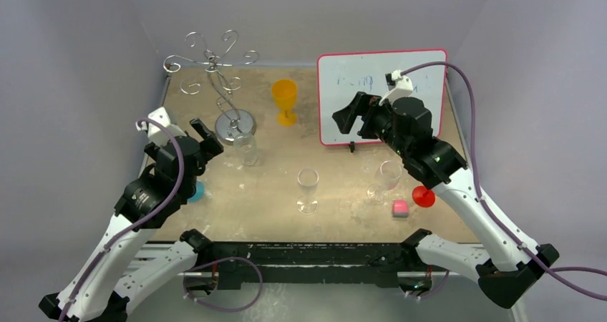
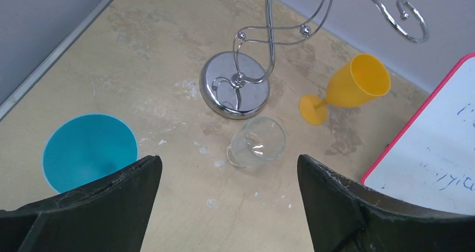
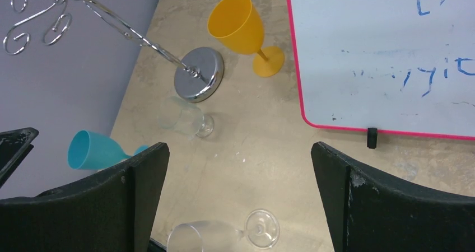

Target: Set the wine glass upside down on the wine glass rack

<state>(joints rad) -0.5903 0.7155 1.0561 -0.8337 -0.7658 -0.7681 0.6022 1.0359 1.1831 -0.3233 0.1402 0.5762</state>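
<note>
the left gripper (image 1: 205,137) is hanging over the left side of the table (image 1: 343,222) with its jaws spread wide, gripping nothing; a teal cup (image 2: 89,150) is peeking out from under the left arm (image 1: 143,197), mostly hidden from above

just to the right, the wine glass rack (image 1: 218,86) is standing upright near the back left corner. its long axis is running straight up from the round shiny base (image 1: 235,127) through the wavy stem to the curled arms, which are fanning out at the top (the left wrist camera is cutting most of those curls off at its upper edge)

a clear wine glass (image 2: 256,143) is standing just beside the base, mouth up, well below the curls, and is looking faint against the tabletop in the right wrist view. a yellow goblet (image 1: 285,100) is standing upright towards the back. a second clear wine glass (image 1: 308,189) is standing upright mid-table, well apart from the rack

a whiteboard (image 1: 383,96) with a red edge is standing at the back right, its blue writing too blurred to read. the right gripper (image 1: 346,116) is hovering in front of it, jaws likewise wide and empty. a third clear glass (image 1: 387,177) is standing close by the right arm (image 1: 436,164), near a pink block (image 1: 400,207) and a red round thing (image 1: 424,195) that the arm is partly hiding
</note>
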